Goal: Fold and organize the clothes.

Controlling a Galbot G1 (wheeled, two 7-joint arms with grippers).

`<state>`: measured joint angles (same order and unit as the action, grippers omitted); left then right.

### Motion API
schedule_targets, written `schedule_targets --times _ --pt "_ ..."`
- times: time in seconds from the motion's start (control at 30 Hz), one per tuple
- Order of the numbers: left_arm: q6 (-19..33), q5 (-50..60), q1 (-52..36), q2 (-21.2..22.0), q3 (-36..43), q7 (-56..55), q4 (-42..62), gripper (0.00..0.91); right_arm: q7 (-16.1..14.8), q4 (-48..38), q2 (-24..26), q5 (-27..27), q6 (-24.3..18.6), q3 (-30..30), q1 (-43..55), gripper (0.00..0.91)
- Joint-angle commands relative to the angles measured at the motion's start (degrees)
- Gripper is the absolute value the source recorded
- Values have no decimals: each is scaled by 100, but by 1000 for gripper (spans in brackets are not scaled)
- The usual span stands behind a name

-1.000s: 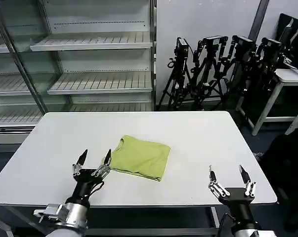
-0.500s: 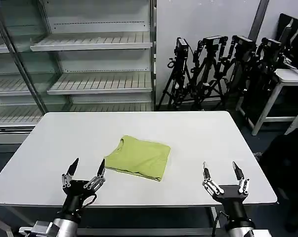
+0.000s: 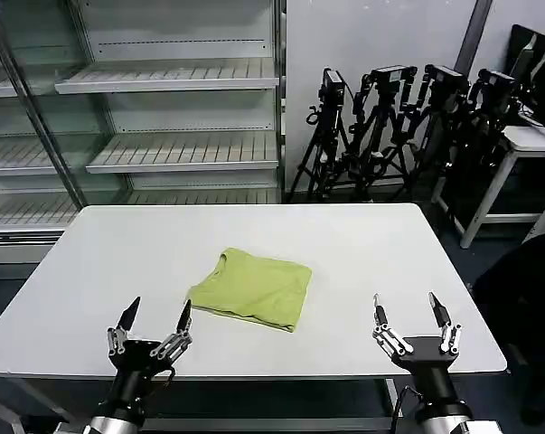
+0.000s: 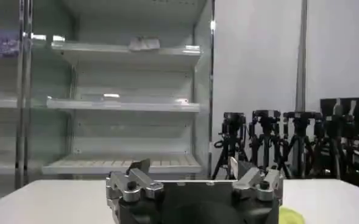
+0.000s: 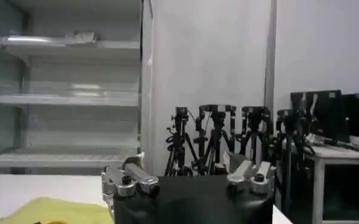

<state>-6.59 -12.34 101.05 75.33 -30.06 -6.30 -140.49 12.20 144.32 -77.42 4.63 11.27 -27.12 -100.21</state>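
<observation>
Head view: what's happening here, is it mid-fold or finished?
The lime T-shirt lies folded into a compact rectangle near the middle of the white table, and nothing is touching it. The left pincer is open at the near edge of the table, close to the shirt's near left corner but apart from it. The right pincer is open too, near the table's near right edge, well away from the shirt. The fold looks done, though whether more tidying is planned cannot be told.
</observation>
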Motion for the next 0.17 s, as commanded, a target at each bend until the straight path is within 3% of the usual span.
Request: schedule_targets --times 0.03,0.17 --pt "-37 230 269 147 -20 25 -289 907 91 59 104 51 93 -94 2 907" --pt "25 403 392 160 2 61 -316 907 10 38 36 76 87 -31 30 907"
